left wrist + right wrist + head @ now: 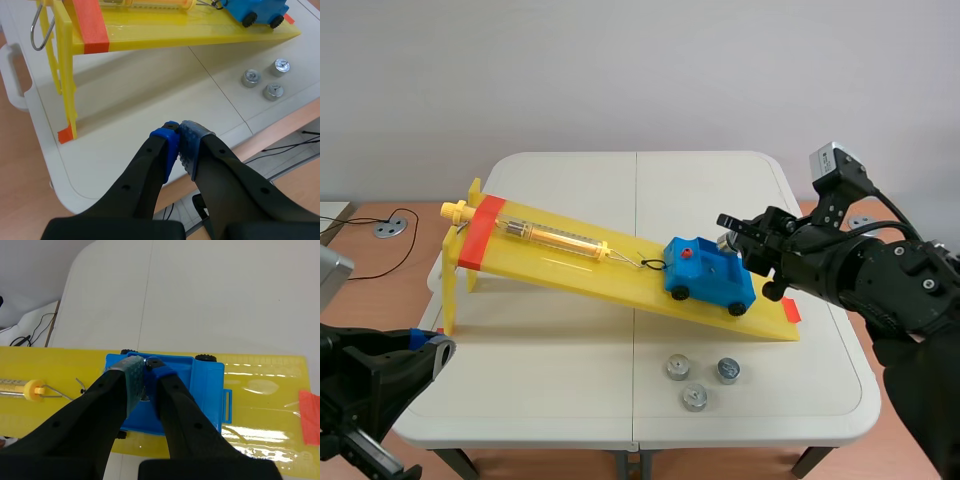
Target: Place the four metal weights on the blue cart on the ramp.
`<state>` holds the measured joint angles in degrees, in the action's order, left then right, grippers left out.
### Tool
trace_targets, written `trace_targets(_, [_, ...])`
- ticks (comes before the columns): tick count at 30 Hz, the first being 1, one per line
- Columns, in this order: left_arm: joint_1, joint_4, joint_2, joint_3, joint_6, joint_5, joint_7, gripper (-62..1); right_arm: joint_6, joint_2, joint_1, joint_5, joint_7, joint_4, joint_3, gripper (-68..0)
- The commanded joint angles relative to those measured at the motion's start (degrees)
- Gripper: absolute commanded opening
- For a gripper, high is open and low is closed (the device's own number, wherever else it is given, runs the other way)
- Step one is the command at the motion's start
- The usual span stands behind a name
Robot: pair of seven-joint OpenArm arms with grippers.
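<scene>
The blue cart [710, 275] stands low on the yellow ramp [570, 262], hooked by a wire to a yellow spring scale [555, 237]. My right gripper [730, 240] hovers over the cart's tray, shut on a metal weight [145, 382] that shows only as a sliver between the pads, just above the cart [200, 385]. Three more metal weights [677, 367] [728, 371] [694, 397] stand on the table in front of the ramp's low end. My left gripper [179, 132] is shut on nothing above the table's front left corner, far from the weights [251, 77].
The ramp [150, 35] rests on thin yellow legs [67, 95] at its raised left end, with orange-red tape bands across it. A metal ring [39, 30] hangs at that end. Cables and a grey disc [390, 228] lie off the table's left.
</scene>
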<state>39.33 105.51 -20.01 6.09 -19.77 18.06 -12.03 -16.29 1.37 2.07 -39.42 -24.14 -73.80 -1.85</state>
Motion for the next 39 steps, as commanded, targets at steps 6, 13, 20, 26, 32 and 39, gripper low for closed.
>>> trace_targets(6, [-0.3, 4.0, 0.3, 0.9, -1.5, 3.2, 5.7, -58.2, -4.5, -1.0, 7.5, -1.1, 7.5, -2.6, -0.7, -66.9])
trace_targets(13, [-0.3, 4.0, 0.3, 0.9, -1.5, 3.2, 5.7, -58.2, -4.3, -1.9, 10.1, 0.4, 8.4, 1.3, -0.6, -66.9])
trace_targets(20, [-0.3, 4.0, 0.3, 0.9, -1.5, 3.2, 5.7, -58.2, -3.0, -2.0, 11.4, 2.7, 9.8, 3.0, -0.3, -66.9])
trace_targets(26, [-0.3, 4.0, 0.3, 0.9, -1.5, 3.2, 5.7, -58.2, -2.5, -2.0, 11.4, 3.5, 10.6, 3.0, -0.3, -66.8])
trace_targets(32, [-0.3, 4.0, 0.3, 0.9, -1.5, 3.2, 5.7, -58.2, -2.6, -2.0, 11.4, 3.5, 11.7, 3.0, -0.3, -55.1])
trace_targets(39, [-0.3, 4.0, 0.3, 0.9, -1.5, 3.2, 5.7, -58.2, -8.5, -1.9, 11.3, 3.4, 11.3, 1.2, -3.6, -47.0])
